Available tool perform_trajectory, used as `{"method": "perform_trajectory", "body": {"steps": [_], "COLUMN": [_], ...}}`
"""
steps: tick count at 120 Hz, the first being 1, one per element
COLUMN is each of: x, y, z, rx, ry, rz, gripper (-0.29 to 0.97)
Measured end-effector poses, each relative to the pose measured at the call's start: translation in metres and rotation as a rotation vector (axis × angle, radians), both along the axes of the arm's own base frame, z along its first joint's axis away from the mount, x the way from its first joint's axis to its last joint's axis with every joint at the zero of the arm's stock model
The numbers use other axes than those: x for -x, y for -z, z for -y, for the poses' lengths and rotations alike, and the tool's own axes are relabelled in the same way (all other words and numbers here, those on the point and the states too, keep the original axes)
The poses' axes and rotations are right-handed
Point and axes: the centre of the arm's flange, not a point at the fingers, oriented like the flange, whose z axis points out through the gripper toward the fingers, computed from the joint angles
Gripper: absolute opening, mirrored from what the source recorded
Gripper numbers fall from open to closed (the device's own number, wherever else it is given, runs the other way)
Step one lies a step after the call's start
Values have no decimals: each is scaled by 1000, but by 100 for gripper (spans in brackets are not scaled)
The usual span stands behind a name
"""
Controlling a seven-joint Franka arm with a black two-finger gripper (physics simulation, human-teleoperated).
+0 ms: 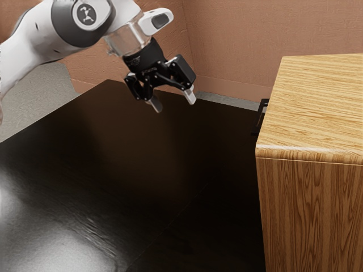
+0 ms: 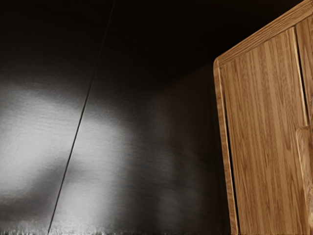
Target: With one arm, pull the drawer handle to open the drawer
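Above a dark, glossy table [image 1: 102, 192], our white arm [image 1: 34, 39] reaches in from the exterior view's upper left. Its black gripper [image 1: 173, 102] hangs in the air, both fingers spread wide with nothing between them. At the exterior view's right a light wooden cabinet [image 1: 312, 158] stands on the table. The drawer handle [image 1: 262, 116], a small black bar, juts from the cabinet's face that is turned toward the gripper, close under its top edge. We see that face only edge-on, so we cannot tell whether anything is pulled out. Gripper and handle are well apart, with bare tabletop below the gap. A brown wall [image 1: 238, 39] runs behind. From the wrist view we look across the shiny tabletop, crossed by a thin seam [image 2: 79, 127], toward the cabinet's panelled wooden front.
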Motion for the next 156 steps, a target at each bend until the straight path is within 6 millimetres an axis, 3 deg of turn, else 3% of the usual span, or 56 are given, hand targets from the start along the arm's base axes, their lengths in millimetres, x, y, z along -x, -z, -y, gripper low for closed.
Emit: {"method": "perform_trajectory", "body": {"steps": [24, 96, 156], "x": [-1, -11, -13], "y": [2, 6, 0], "z": [15, 90, 117], "rx": [20, 38, 74], "ry": [-24, -77, -172], "rz": [-20, -14, 11], "gripper": [68, 68, 68]}}
